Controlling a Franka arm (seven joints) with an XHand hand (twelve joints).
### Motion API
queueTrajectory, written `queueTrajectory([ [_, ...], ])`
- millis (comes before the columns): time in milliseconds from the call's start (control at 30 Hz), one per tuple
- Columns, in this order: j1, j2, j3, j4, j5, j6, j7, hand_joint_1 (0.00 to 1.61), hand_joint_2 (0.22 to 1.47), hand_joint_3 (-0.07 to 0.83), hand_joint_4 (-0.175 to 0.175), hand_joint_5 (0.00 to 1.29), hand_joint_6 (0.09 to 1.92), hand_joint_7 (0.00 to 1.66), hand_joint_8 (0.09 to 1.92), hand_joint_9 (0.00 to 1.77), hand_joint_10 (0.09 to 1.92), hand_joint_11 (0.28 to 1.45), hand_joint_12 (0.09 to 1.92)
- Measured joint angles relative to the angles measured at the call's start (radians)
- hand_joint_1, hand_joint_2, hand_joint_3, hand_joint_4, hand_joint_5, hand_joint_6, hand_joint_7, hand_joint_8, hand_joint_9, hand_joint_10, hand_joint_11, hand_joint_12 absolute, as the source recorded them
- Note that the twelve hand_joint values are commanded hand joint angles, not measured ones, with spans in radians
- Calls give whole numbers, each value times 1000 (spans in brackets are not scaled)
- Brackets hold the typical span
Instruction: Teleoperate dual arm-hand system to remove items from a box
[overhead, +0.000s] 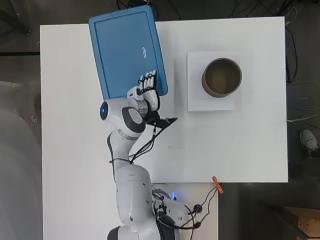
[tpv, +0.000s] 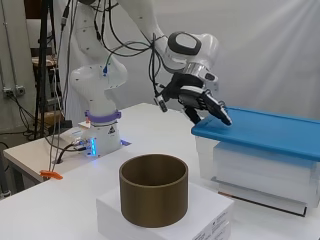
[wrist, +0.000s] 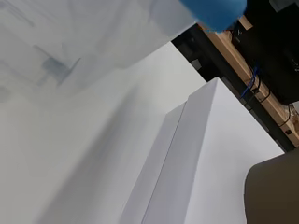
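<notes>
A clear plastic box (tpv: 260, 170) with a blue lid (overhead: 127, 50) stands at the table's far left in the overhead view. The lid (tpv: 265, 131) lies flat on top and hides what is inside. My hand (overhead: 147, 92) is at the lid's near right corner, fingers fairly straight and resting on the lid's edge (tpv: 212, 107). The thumb is hidden from view. In the wrist view the box's translucent wall (wrist: 93, 42) and a corner of the blue lid (wrist: 215, 14) fill the upper part.
A brown open cylinder (overhead: 221, 77) stands on a flat white box (overhead: 197, 102) to the right of the blue-lidded box; both show in the side view (tpv: 153, 195) (tpv: 165, 220). An orange clip (overhead: 217, 184) lies at the table's near edge.
</notes>
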Motion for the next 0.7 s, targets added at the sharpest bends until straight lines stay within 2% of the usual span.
queueTrajectory([
  [33,0,12,2,4,-6,0,6,137,926,5,65,364,87,426,87,458,87,389,87],
  [67,1,21,3,7,-11,0,10,530,1038,10,1,561,522,573,413,656,87,517,87],
  [100,2,23,0,7,-16,7,10,813,1121,9,7,685,882,663,794,839,87,637,87],
  [133,4,16,-9,0,-14,26,-2,973,1173,8,25,750,1084,705,1059,920,173,708,87],
  [200,5,-6,-27,-16,27,86,-52,1102,1214,4,32,819,1221,719,1294,893,435,751,87],
  [267,5,-11,-34,-8,73,122,-90,1133,1224,0,28,848,1209,715,1383,795,723,770,87],
  [300,5,-10,-36,1,82,124,-99,1053,1220,-1,81,827,1230,720,1219,766,759,768,87],
  [333,7,-14,-39,10,84,125,-105,984,1221,-2,124,801,1259,758,954,768,669,754,87],
  [400,9,-35,-47,7,93,146,-123,909,1229,-2,163,761,1307,868,433,824,334,713,87],
  [433,10,-47,-51,2,101,160,-132,894,1232,-1,170,749,1322,913,266,854,205,699,87],
  [500,13,-69,-55,-3,115,174,-148,880,1237,0,175,738,1338,959,106,883,87,687,87],
  [700,18,-103,-67,-22,133,197,-172,852,1259,2,175,697,1398,955,87,868,87,655,87],
])
